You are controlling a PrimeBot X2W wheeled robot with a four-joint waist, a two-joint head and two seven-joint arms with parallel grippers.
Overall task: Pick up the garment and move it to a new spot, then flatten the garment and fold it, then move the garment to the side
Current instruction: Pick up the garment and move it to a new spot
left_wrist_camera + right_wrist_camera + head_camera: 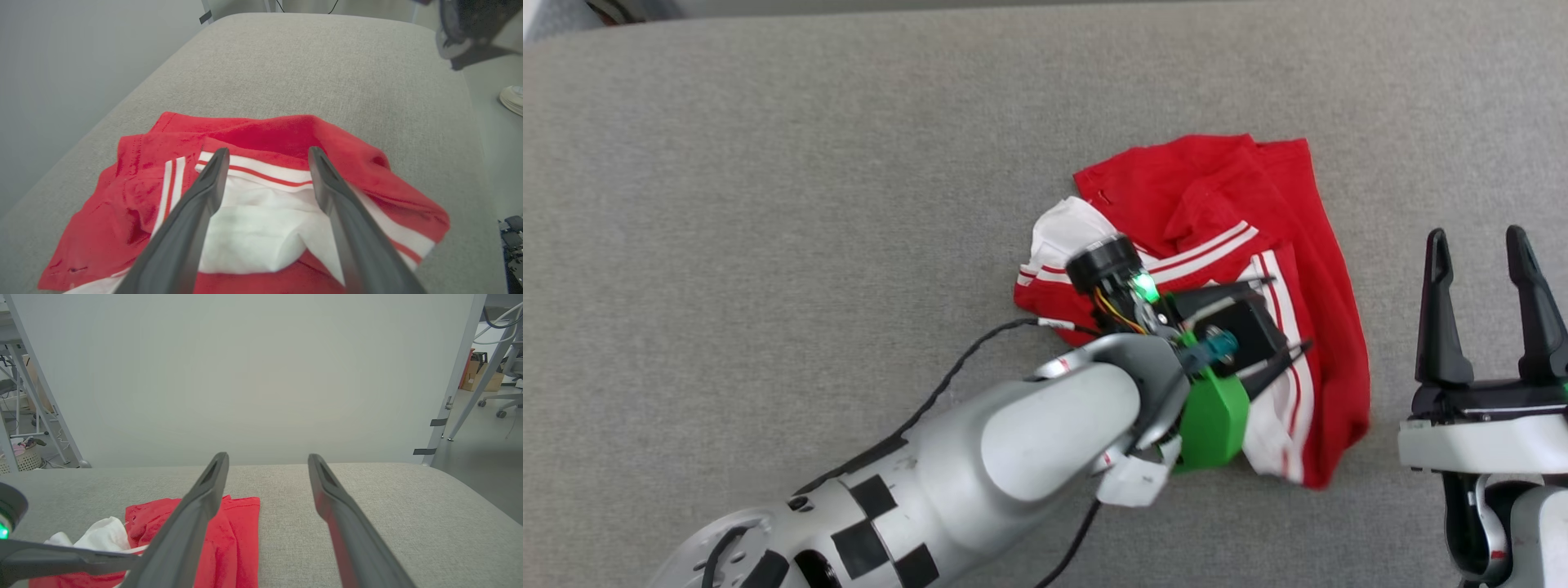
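Note:
The garment (1241,212) lies in a crumpled heap on the grey padded surface (768,204), red cloth with white sleeves and striped trim showing; its print is hidden. My left gripper (1290,314) hovers over the heap's near side, open, fingers spread with nothing between them. Seen along the left wrist, those fingers (204,192) straddle a white sleeve fold of the garment (253,232). To the right of the heap my right gripper (1478,241) stands open and empty, apart from the cloth. From the right wrist, the garment (233,535) sits at lower left behind the right gripper (267,457).
The padded surface extends wide to the left and far side of the heap. A black cable (956,367) trails off my left forearm over the surface. A pale wall (261,375) stands behind the surface; frames and a chair stand on the floor beyond.

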